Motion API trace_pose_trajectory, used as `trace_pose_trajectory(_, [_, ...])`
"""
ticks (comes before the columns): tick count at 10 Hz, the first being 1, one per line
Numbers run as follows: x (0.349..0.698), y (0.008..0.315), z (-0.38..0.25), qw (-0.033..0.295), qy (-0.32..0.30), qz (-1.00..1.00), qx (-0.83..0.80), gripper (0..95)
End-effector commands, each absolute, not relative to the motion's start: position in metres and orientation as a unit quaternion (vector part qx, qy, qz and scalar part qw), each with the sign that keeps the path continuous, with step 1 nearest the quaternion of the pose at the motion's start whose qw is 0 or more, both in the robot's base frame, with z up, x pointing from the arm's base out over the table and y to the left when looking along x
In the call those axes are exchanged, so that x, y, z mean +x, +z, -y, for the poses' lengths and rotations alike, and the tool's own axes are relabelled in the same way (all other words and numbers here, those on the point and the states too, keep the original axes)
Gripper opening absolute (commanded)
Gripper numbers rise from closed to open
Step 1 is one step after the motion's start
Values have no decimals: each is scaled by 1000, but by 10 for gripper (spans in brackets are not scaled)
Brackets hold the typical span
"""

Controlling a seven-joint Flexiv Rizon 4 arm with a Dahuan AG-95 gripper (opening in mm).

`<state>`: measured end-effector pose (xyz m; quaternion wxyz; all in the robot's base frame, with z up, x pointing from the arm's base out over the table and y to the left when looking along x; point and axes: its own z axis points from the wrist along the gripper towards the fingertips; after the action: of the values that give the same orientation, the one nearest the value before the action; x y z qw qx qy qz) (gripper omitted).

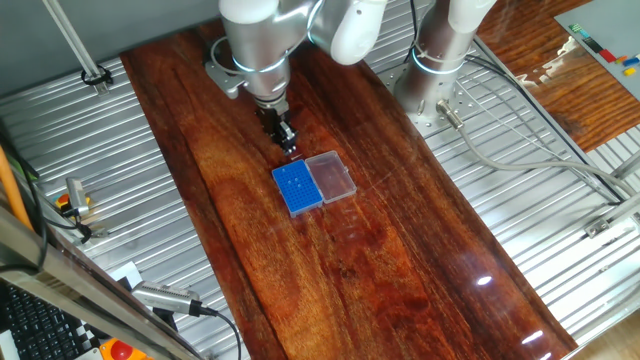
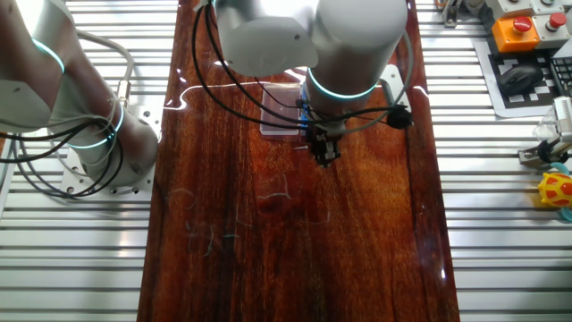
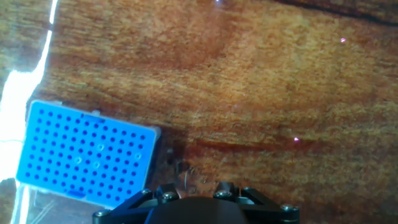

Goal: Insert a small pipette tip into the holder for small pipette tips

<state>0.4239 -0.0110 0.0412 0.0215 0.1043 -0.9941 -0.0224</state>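
The holder for small pipette tips (image 1: 297,187) is a blue square rack on the dark wooden table, with its clear lid (image 1: 332,176) lying open to its right. My gripper (image 1: 287,140) hangs just behind the rack, fingers close together. In the hand view the rack (image 3: 87,152) lies to the lower left. A thin pale small pipette tip (image 3: 185,182) lies by my gripper (image 3: 186,188), not held, on bare wood just behind the rack's back edge. In the other fixed view my gripper (image 2: 323,152) and the arm hide most of the rack; only the lid (image 2: 281,116) shows.
The wooden table (image 1: 400,260) is flanked by ribbed metal surfaces. A second arm's base (image 1: 435,70) stands at the back right. Cables (image 1: 520,150) run along the right side. Cables and tools (image 1: 80,205) lie at the left.
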Motion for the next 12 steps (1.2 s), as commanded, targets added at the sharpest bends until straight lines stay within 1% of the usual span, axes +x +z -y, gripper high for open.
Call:
trace_pose_trajectory(1, [423,41,11,26,-24,994,105,380])
trace_pose_trajectory(5, [423,41,11,27,-25,995,97,380])
trace_pose_trajectory(6, [421,40,11,26,-27,995,96,190])
trace_pose_trajectory(12, [412,30,6,22,-30,996,76,190])
